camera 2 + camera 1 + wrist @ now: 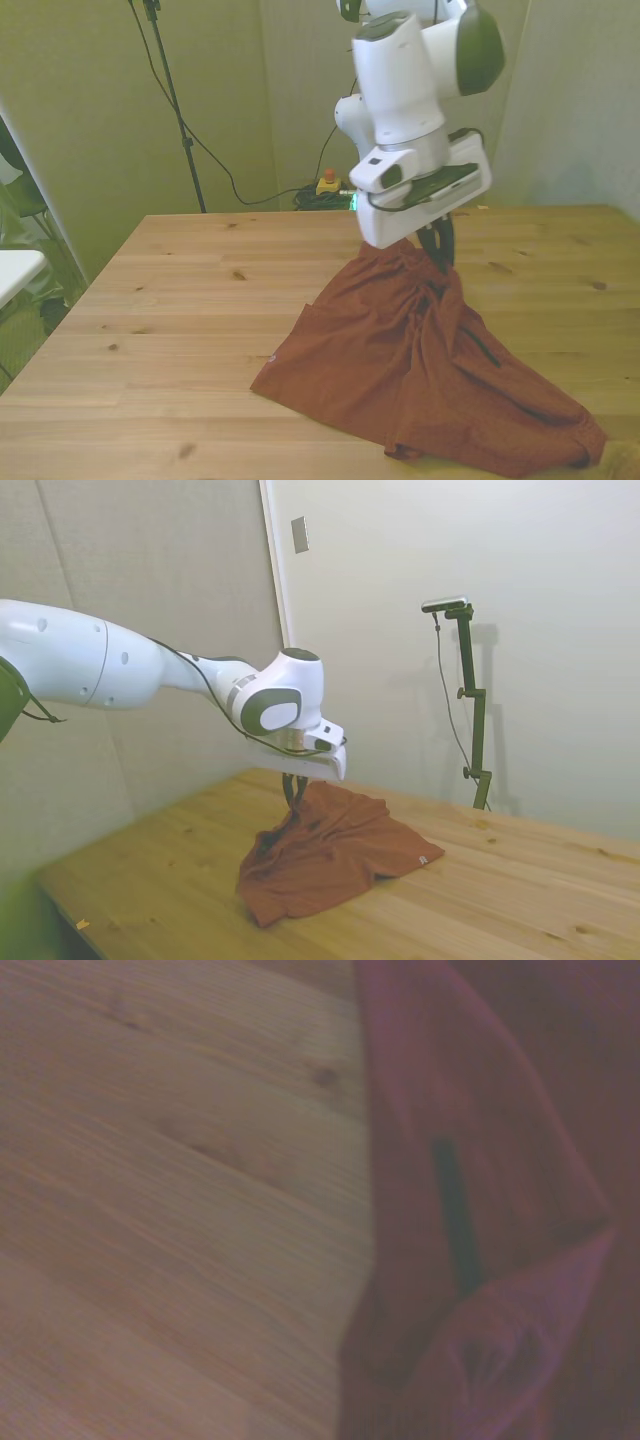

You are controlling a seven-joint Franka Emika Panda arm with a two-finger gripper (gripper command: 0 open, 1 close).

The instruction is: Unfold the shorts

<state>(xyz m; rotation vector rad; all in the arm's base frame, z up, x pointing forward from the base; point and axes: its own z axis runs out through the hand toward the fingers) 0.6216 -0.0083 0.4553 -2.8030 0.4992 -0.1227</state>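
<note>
A: Where are the shorts (pixel 330 855) right now?

B: On the wooden counter (pixel 520 890), partly lifted. The claw (pixel 294 798) is pinching a bunch of the rust-brown cloth at its top, so the fabric rises to a peak under the arm and drapes down in folds, tent-like. The lower edges lie spread on the boards.

A: Which part of the counter?

B: In the front view the shorts (pixel 420 370) lie toward the front view's right, reaching close to the near edge. The counter (pixel 180 300) is bare wood on the front view's left.

A: Any detail on the cloth?

B: A small white tag (pixel 423 859) shows at one hem in the side view. The wrist view, blurred, shows a dark zipper line (pixel 456 1218) on the shorts (pixel 500 1160) beside pale wood grain with a knot or two.

A: And the room?

B: Plain pale walls behind the counter. A white vertical strip (pixel 273 560) runs down where two walls meet, with a small grey plate (pixel 300 534) next to it. In the front view, black cables (pixel 215 160) trail down the far wall to a small yellow and red object (pixel 327 182) behind the counter.
</note>
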